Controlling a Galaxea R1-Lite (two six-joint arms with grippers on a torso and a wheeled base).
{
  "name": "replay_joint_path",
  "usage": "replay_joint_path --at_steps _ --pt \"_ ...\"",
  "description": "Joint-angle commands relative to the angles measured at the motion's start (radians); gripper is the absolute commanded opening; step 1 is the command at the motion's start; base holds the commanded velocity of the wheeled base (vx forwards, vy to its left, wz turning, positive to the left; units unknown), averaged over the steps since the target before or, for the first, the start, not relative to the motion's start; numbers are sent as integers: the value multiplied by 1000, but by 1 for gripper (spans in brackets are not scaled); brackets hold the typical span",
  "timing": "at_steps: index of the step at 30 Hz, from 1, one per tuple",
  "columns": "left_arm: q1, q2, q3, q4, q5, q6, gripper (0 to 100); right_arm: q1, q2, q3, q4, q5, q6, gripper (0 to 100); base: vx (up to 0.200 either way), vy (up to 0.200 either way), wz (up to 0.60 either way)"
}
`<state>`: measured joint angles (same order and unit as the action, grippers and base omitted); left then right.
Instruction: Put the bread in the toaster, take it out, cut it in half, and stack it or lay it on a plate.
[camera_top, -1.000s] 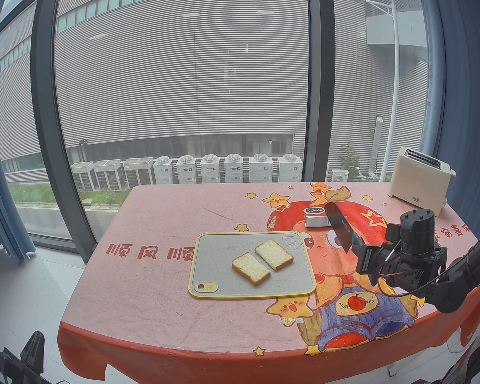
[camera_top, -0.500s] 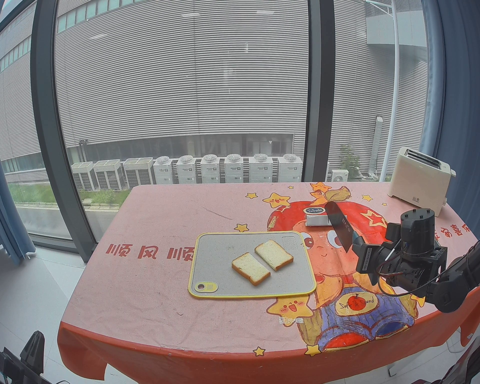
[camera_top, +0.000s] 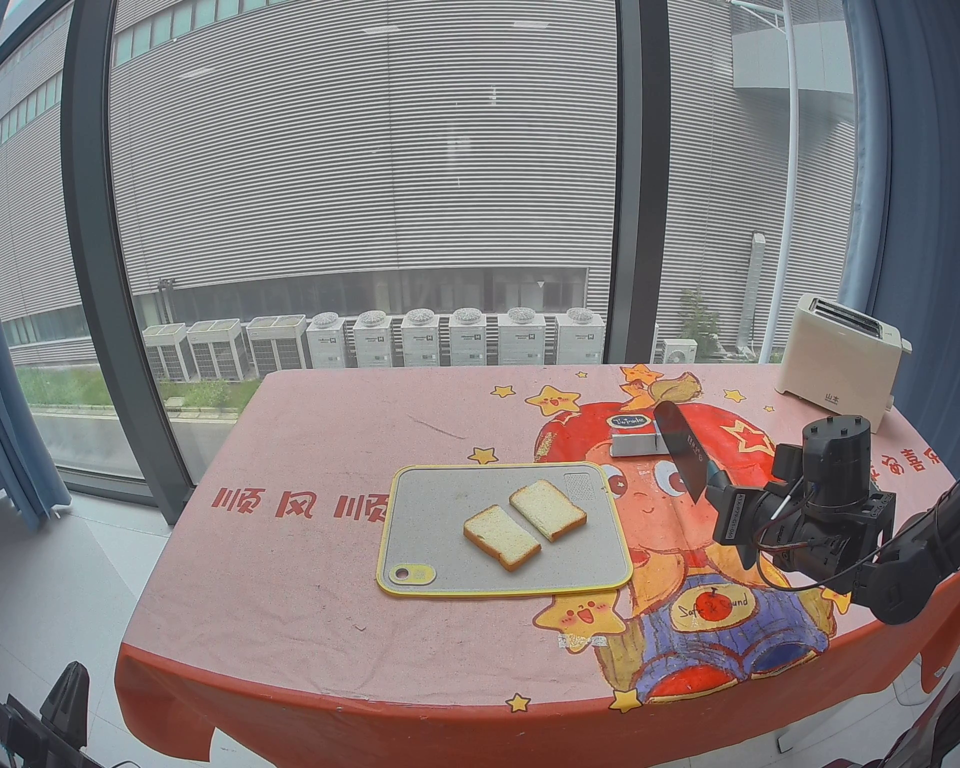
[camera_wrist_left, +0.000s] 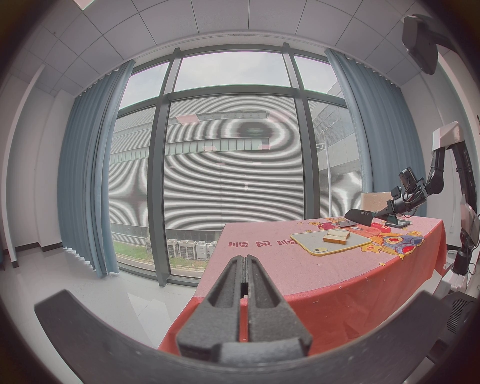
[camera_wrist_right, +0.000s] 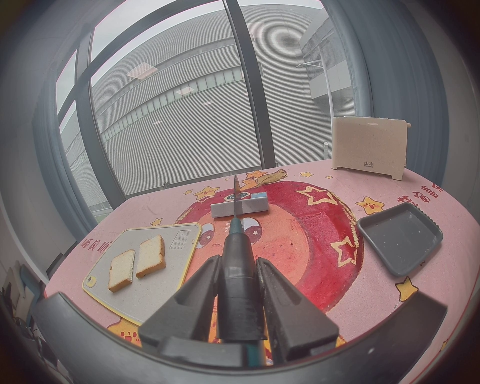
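Observation:
Two toasted bread halves (camera_top: 501, 536) (camera_top: 547, 509) lie side by side on the grey cutting board (camera_top: 440, 520) at the table's middle. To the right of the board, my right gripper (camera_top: 722, 500) is shut on the handle of a black knife (camera_top: 682, 450), blade raised and pointing toward the window. In the right wrist view the knife (camera_wrist_right: 236, 250) points at the grey knife rest (camera_wrist_right: 250, 206), with the bread halves (camera_wrist_right: 122, 263) (camera_wrist_right: 151, 255) off to one side. My left gripper (camera_wrist_left: 245, 280) is shut on nothing, low and off the table's left corner.
A cream toaster (camera_top: 840, 360) stands at the back right corner. A dark grey plate (camera_wrist_right: 400, 237) lies on the cloth beside my right arm, near the table's right edge. The grey knife rest (camera_top: 632, 443) sits just behind the blade.
The knife in my right gripper has stayed where it was. Bread, board and left arm have not moved.

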<state>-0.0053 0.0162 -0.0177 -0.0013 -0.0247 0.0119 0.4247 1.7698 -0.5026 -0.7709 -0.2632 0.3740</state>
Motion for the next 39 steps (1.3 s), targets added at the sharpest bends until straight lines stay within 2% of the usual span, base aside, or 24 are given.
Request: replay_joint_path --at_steps 1,39 --pt "-1 -16 18 0 0 -1 0 3 5 2 -1 -1 0 0 0 0 0" --pt "-1 -16 18 0 0 0 0 25 0 6 -1 -10 -3 0 0 0 0"
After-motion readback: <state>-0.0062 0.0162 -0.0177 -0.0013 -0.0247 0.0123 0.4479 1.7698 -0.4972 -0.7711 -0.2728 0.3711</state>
